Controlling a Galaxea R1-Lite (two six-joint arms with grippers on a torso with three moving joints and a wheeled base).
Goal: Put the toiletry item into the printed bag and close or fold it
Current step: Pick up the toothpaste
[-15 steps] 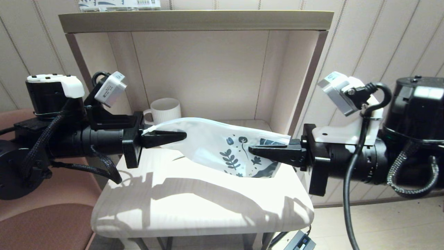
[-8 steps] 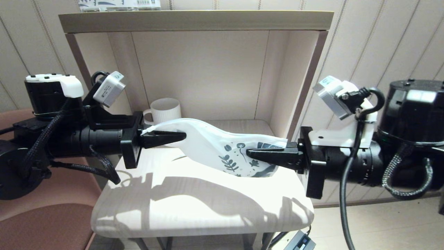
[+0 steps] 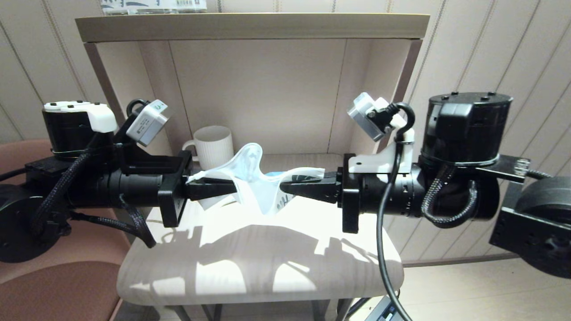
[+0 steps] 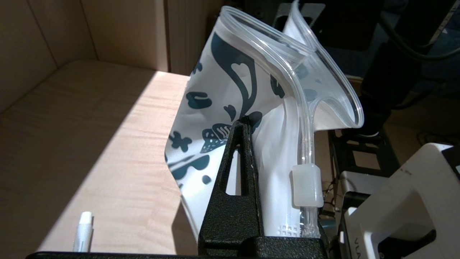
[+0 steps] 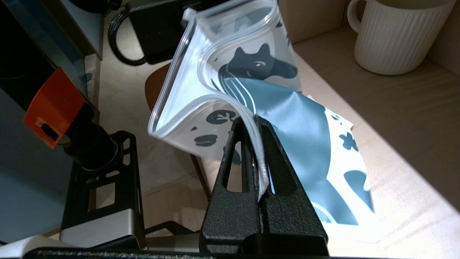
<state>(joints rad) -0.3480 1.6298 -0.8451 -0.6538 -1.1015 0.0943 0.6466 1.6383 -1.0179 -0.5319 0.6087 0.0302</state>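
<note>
The printed bag (image 3: 256,178), white with teal leaf print, hangs buckled between my two grippers above the pale wood shelf surface (image 3: 250,263). Its middle bulges upward in a loop. My left gripper (image 3: 233,185) is shut on the bag's plain white end (image 4: 280,151), beside the clear slider (image 4: 307,187). From the other side my right gripper (image 3: 284,187) is shut on the zip edge of the printed end (image 5: 305,133). A thin white stick, the toiletry item (image 4: 83,230), lies on the wood outside the bag, near the left gripper's base.
A white ribbed mug (image 3: 214,142) stands at the back left of the shelf opening. The shelf's side wall (image 3: 392,102) rises just behind the right arm. A printed package (image 3: 151,5) lies on the top board. A brown chair (image 3: 58,285) is at the lower left.
My right gripper has moved left toward the left gripper, still holding the bag. The bag went from stretched out to buckled, its middle pushed up. The left gripper shifted slightly right.
</note>
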